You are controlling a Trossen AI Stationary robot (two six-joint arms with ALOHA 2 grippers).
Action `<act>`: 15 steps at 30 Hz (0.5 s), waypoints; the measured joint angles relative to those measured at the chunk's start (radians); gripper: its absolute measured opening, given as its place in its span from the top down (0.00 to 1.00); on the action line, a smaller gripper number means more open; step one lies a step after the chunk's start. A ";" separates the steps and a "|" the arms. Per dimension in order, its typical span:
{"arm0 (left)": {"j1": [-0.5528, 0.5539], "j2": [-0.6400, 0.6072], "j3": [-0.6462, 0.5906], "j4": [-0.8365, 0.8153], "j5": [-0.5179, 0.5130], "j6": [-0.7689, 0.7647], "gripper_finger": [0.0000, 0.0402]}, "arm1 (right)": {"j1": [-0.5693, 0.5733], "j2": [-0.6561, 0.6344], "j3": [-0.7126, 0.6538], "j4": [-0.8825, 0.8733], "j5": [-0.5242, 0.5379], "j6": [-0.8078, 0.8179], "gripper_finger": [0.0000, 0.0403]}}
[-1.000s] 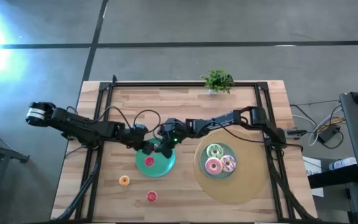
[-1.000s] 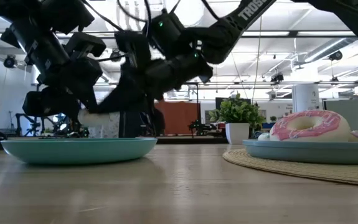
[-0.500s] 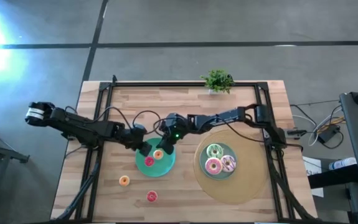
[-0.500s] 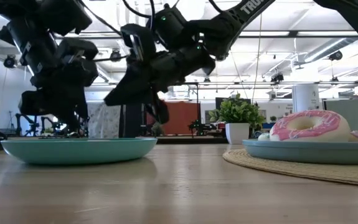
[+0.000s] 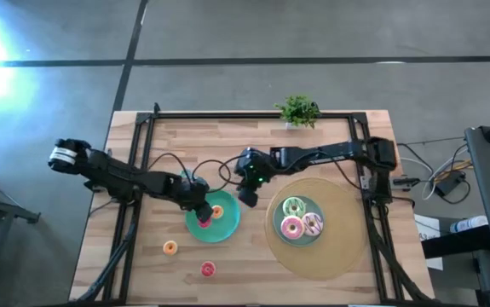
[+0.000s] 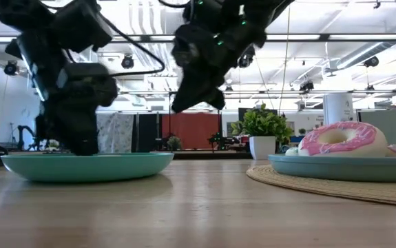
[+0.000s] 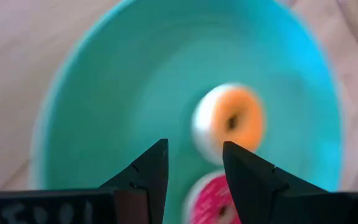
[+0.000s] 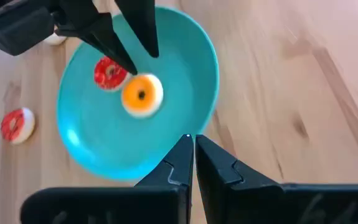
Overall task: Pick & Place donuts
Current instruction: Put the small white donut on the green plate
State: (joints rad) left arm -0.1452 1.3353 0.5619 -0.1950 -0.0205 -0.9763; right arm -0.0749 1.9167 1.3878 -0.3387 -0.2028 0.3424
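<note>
Donuts sit together on the small teal plate (image 5: 213, 223): an orange one (image 8: 141, 95) beside a red one (image 8: 109, 73). No writing is readable now. Since a second ago the right gripper (image 5: 248, 195) has lifted and moved away from the plate, its fingers nearly closed, empty. The left gripper (image 5: 202, 207) hangs over the red donut, jaws narrowly parted.

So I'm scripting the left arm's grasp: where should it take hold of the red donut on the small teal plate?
From straight above, pinching the ring across its width. The red donut lies flat on the small teal plate, with the orange donut close beside it, so set the open left gripper astride the side away from that one.
</note>
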 joint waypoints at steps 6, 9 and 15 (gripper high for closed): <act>0.001 0.059 0.048 0.010 0.004 -0.004 0.69 | -0.004 -0.084 -0.110 -0.005 0.025 0.063 0.89; 0.001 0.082 0.059 0.011 0.004 -0.007 0.69 | -0.005 -0.110 -0.157 -0.003 0.049 0.097 0.83; 0.001 0.095 0.058 0.027 0.015 -0.035 0.69 | -0.004 -0.113 -0.197 0.015 0.052 0.123 0.75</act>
State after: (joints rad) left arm -0.1444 1.4306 0.6201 -0.1682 -0.0055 -1.0112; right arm -0.0788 1.8037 1.1912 -0.3240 -0.1509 0.4650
